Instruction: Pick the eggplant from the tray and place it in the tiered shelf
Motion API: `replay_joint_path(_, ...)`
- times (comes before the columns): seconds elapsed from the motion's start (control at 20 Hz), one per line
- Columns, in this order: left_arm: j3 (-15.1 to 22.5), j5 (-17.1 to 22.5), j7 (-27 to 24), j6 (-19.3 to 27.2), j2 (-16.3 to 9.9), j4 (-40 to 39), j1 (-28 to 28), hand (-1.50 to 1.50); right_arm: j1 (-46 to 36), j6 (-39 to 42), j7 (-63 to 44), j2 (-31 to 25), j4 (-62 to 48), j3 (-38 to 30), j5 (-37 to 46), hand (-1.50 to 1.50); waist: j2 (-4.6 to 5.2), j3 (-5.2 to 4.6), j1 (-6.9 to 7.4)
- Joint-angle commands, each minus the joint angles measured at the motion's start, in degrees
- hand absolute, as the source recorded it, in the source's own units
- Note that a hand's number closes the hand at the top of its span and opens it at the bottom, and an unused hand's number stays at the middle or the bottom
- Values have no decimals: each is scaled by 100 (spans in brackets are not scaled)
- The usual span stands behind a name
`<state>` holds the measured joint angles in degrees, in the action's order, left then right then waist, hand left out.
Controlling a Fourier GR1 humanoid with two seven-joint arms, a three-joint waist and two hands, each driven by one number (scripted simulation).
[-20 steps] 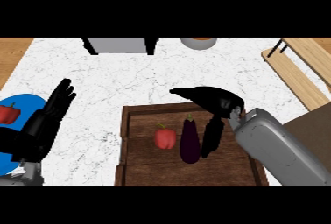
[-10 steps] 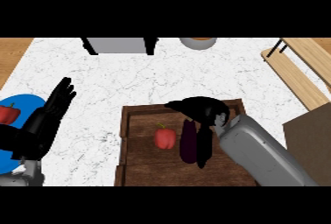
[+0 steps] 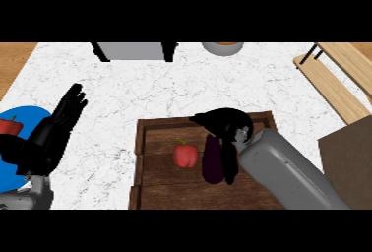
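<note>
Purple and dark, one eggplant [image 3: 212, 160] lies lengthwise in the brown wooden tray [image 3: 156, 189], just right of the tray's middle, with the right robot hand [image 3: 227, 126] bent down over its upper end and fingers running along its right side; the fingers look still open, not curled about it, though the black of the hand hides where they meet. One red bell pepper [image 3: 184, 154] sits just beside the eggplant on its left, apart from the hand. A second red pepper [image 3: 9, 126] rests on the single blue plate [image 3: 18, 114] at the left edge of the view. The left robot hand [image 3: 64, 114] stands released, fingers straight and pointing up, over the white marble desk [image 3: 174, 83] between the plate and the tray. Two arms show in all, the right grey forearm [image 3: 287, 172] crossing the tray's right part. The tray's raised rim frames the eggplant on all sides, its far edge just behind the right robot hand. Beyond that edge the desk lies bare up to one grey box [image 3: 134, 50] and one round grey pot [image 3: 222, 47] at the far edge. One tiered shelf [image 3: 338, 78] of pale wooden slats stands at the desk's right edge, well apart from the tray, with open marble between them.
</note>
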<state>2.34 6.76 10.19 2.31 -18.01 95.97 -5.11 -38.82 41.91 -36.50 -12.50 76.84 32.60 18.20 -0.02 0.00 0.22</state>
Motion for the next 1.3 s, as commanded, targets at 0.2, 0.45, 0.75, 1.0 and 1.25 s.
replay_joint_path(0.2, -109, -161, -65, -143, 187, -9, 154, 0, -2, 664, -186, 273, -283, -333, 487, -150, -2, -1, -4)
replay_joint_path(0.45, -531, 48, -321, -503, 51, -316, 33, 0, 593, 451, 444, 88, -244, -219, 998, -150, 3, -1, -8)
replay_joint_path(0.75, -335, -224, 188, -370, 248, 293, 158, 0, 331, 569, 639, 478, -970, -375, 1410, -150, 5, 0, 26)
replay_joint_path(1.0, -265, -366, -155, -416, 409, 63, 208, 0, 390, 331, 1100, 580, -1377, -365, 1702, -150, 9, 1, 35)
replay_joint_path(1.25, -428, -264, -289, -581, 325, -105, 167, 0, 802, 489, 1265, 339, -1039, -420, 1692, -150, 5, -1, 2)
